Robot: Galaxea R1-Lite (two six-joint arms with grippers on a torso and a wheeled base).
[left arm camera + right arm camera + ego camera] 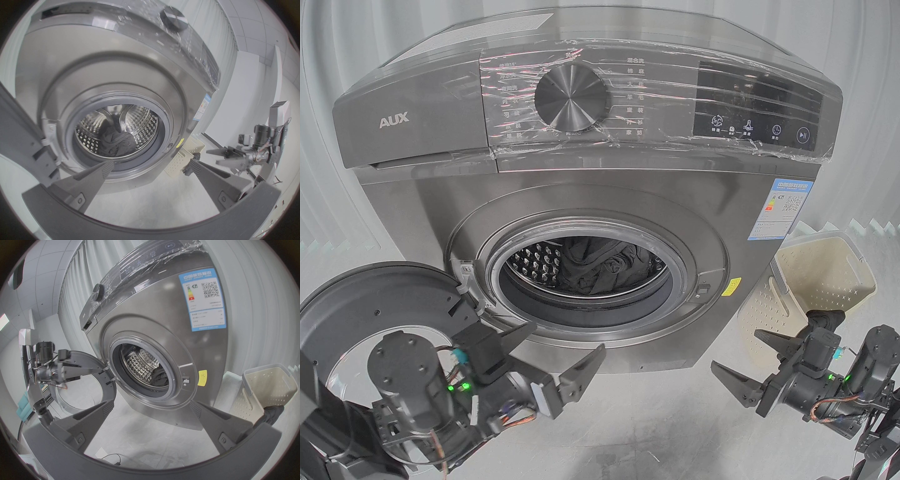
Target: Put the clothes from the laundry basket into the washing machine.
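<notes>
The grey washing machine (581, 181) stands with its round door (356, 300) swung open to the left. Dark clothes (594, 265) lie inside the drum, also seen as dark clothes (117, 143) and dark clothes (159, 377) from the wrists. A cream perforated laundry basket (837, 275) sits right of the machine, with a dark garment (825, 320) at its near rim. My left gripper (565, 340) hangs open and empty below the drum opening. My right gripper (737, 350) is open and empty, just left of the basket (268, 387) and the dark garment (272, 413).
The open door juts out on the left, close beside my left arm. Pale bare floor (650, 412) lies in front of the machine between both arms. White curtains (862, 125) hang behind the machine and basket.
</notes>
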